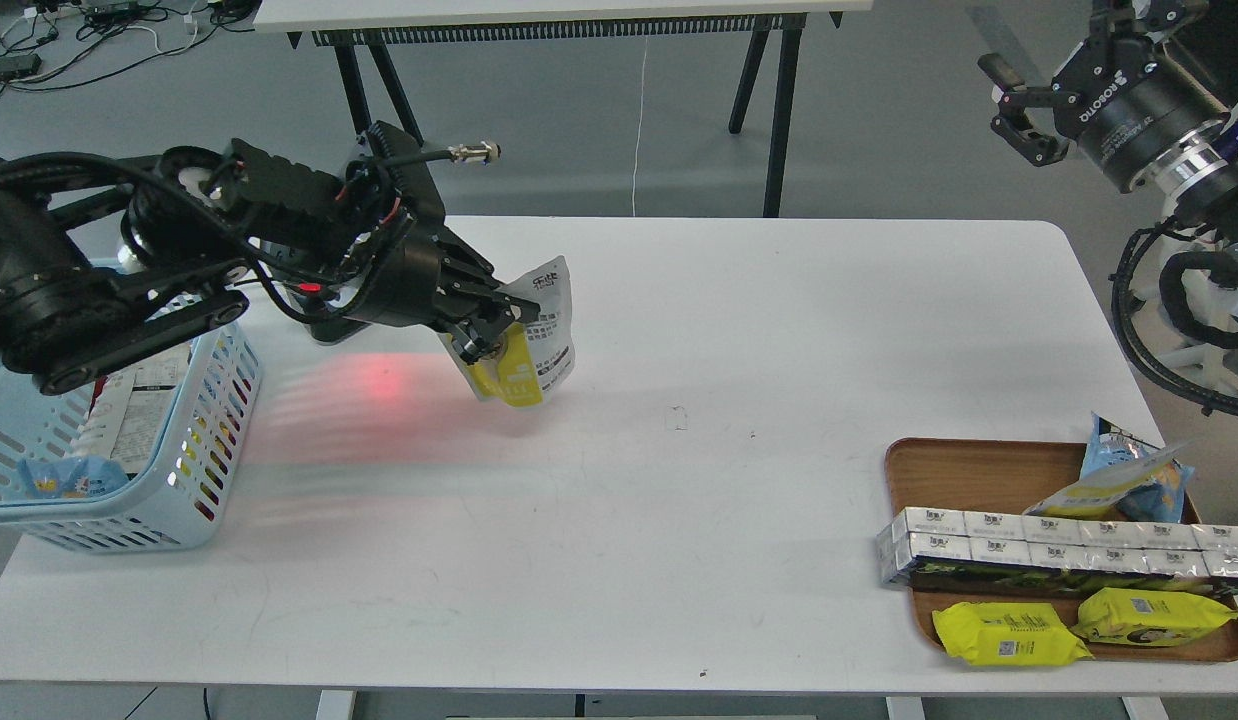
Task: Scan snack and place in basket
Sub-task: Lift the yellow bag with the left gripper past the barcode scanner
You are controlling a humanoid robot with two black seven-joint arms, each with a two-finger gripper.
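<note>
Snack (534, 340) — gripped in left claw (484, 335) over table (679, 500), red scanning light on the tabletop left of it — basket (204, 440) beside; right claw (1014, 100) open, idle.

The table (679, 520) centre and near edge are left open for passage. The left edge is blocked by the basket (194, 440), the near right corner by the tray (939, 465).

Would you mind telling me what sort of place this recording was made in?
Most likely a robotics lab set up as a mock shop checkout. A plain white table stands on a grey floor with loose cables behind it, and packaged snacks wait on a wooden tray opposite a blue basket.
</note>
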